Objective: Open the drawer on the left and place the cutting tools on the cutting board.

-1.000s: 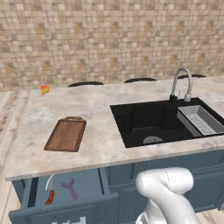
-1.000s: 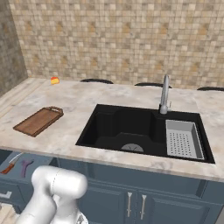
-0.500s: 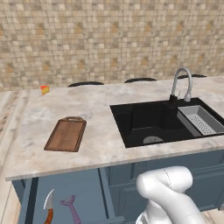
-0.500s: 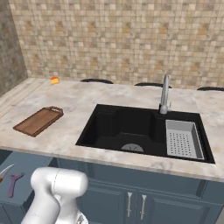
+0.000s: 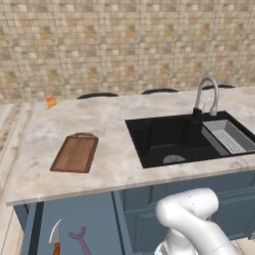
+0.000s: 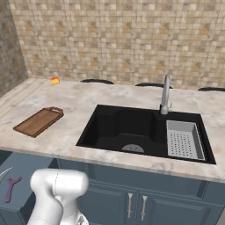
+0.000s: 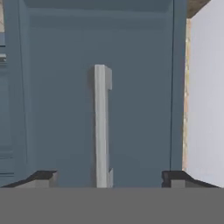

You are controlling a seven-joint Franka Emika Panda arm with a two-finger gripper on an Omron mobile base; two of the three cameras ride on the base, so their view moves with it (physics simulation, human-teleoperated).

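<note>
A speckled marble counter (image 5: 114,144) under small tan tiles carries the rimmed brown wooden cutting board (image 5: 74,153). At seven o'clock, the open navy drawer (image 5: 74,224) holds the curved-bladed knife (image 5: 56,236) and purple scissor-like tool (image 5: 81,239). The gripper (image 7: 107,177) is spread, straddling the silver bar handle (image 7: 102,124).

Marble counter (image 5: 114,164) under cutting board (image 5: 75,153), wedge (image 5: 51,102)

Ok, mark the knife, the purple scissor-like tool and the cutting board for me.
knife (image 5: 56,233): left base view, on the silver blade.
purple scissor-like tool (image 5: 81,238): left base view, middle of its body.
cutting board (image 5: 75,153): left base view, centre of the wooden surface.
</note>
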